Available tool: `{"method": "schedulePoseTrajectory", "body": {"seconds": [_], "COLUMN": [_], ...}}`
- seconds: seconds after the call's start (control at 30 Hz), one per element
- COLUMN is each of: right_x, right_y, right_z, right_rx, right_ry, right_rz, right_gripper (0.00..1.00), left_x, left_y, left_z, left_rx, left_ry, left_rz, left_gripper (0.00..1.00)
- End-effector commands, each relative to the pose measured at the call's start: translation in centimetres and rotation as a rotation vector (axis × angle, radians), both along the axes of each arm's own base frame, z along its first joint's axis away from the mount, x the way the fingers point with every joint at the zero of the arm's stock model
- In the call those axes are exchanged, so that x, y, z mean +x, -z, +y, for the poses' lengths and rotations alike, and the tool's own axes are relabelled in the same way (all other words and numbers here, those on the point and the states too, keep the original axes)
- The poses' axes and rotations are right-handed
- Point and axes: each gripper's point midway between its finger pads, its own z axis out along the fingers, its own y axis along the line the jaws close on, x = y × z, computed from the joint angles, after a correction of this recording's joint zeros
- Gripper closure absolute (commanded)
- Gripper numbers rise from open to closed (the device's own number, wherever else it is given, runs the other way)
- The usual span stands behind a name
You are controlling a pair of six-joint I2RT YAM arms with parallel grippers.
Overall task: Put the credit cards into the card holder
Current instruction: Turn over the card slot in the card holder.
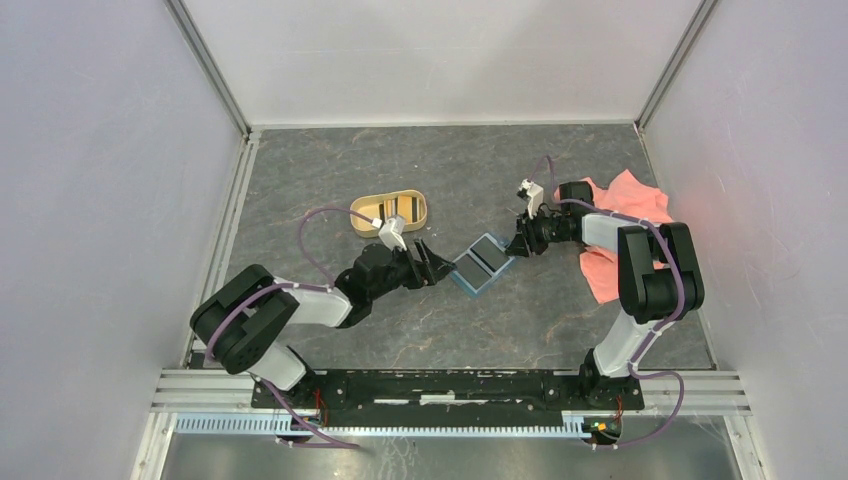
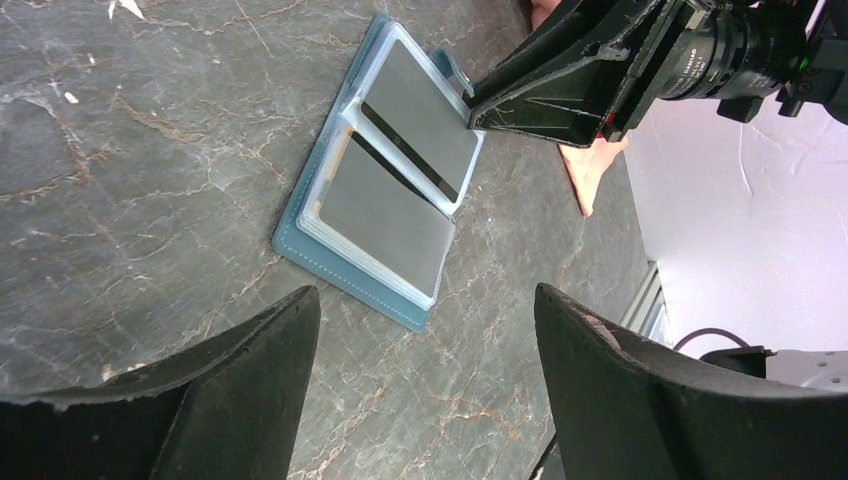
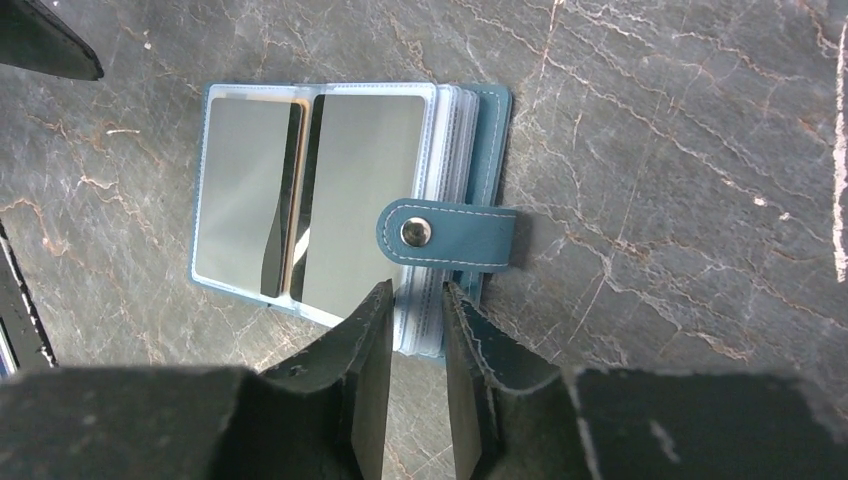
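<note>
From above, the card holder (image 1: 483, 262) lies open near the middle of the table (image 1: 330, 160), about as far from the left edge as from the right. The left end effector (image 1: 435, 268) sits low just beside its left side, fingers spread. The right end effector (image 1: 518, 245) meets the holder's right side. A tan oval tray (image 1: 392, 212) stands toward the far edge, left of the middle, with dark and yellow credit cards (image 1: 401, 207) in it. A pink cloth (image 1: 625, 215) lies along the right edge.

In the left wrist view, the left end effector (image 2: 425, 292) is wide apart and holds nothing; its two dark fingers (image 2: 230, 400) frame the holder (image 2: 310, 235) without touching it. Two grey cards sit in the clear sleeves, one per page. The right end effector (image 2: 500, 100) comes in from the far side with its tip at the edge of the upper sleeve, which is raised a little off the stack.

In the right wrist view, the holder (image 3: 490, 130) shows its teal cover, a stack of clear sleeves and a snap strap (image 3: 450, 233) folded over them. The right end effector (image 3: 418, 300) is drawn nearly together, and the edge of the sleeve stack fills the narrow gap between its fingers (image 3: 365, 350), and it is still closing on the holder.
</note>
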Motion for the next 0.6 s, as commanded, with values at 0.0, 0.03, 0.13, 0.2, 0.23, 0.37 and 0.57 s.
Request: {"method": "schedulePoseTrajectory", "body": {"seconds": [0.0,0.03,0.13,0.2,0.23,0.37,0.57], "right_x": [1.0,1.0,1.2,1.1,0.9,0.3,-1.3], "right_y": [-1.9,-1.9,-2.2,-2.2,-2.1,-2.1,-3.2], "right_z": [0.6,0.6,0.3,0.5,0.6,0.9,1.7], "right_rx": [0.040,0.038,0.017,0.026,0.033,0.053,0.105], "right_ry": [-0.033,-0.037,-0.035,-0.039,-0.049,-0.087,-0.170], "right_rz": [-0.053,-0.053,-0.084,-0.088,-0.084,-0.086,-0.116], "right_gripper": [0.72,0.73,0.73,0.74,0.74,0.75,0.76], "left_x": [0.7,0.8,1.2,1.2,1.2,0.4,-0.8], "left_y": [-1.3,-1.2,-1.4,-1.5,-1.7,-2.4,-5.0], "left_z": [-1.5,-1.7,-1.9,-2.2,-2.3,-2.6,-1.0], "left_rx": [-0.029,-0.014,0.003,-0.006,-0.011,-0.017,0.009], "left_ry": [0.023,0.030,0.025,0.026,0.030,0.038,0.003], "left_rz": [-0.010,-0.011,-0.024,-0.032,-0.041,-0.066,-0.172], "left_gripper": [0.16,0.16,0.16,0.16,0.16,0.16,0.14]}}
